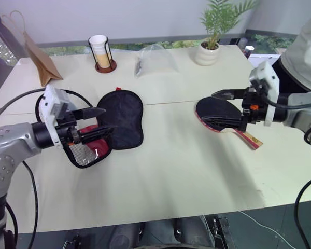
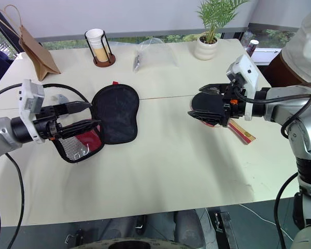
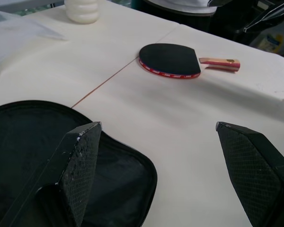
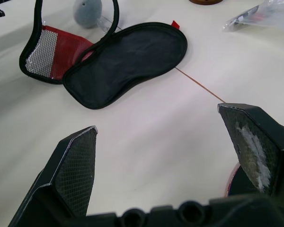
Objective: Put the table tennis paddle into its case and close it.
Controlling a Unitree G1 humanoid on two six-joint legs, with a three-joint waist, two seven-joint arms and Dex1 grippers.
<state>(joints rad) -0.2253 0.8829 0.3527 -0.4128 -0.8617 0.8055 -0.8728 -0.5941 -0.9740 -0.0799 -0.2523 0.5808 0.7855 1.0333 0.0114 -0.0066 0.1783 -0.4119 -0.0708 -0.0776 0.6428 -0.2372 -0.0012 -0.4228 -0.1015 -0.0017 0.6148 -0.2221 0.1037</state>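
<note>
You see the case (image 2: pixel 114 113) lying unzipped (red mesh half perhaps under the left gripper (image 2: pixel 82 115)), both grippers' fingers apart and empty. The paddle (image 3: pixel 173 60) lies flat below the right gripper (image 2: pixel 203 101).

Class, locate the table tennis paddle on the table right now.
The table tennis paddle lies flat on the table's right half, beneath the open right gripper, well apart from the opened case.

Silver-grey arms, black cables, white wrist blocks — black gripper (image 1: pixel 100 128), textured fingers (image 3: pixel 80 165), orange accents
</note>
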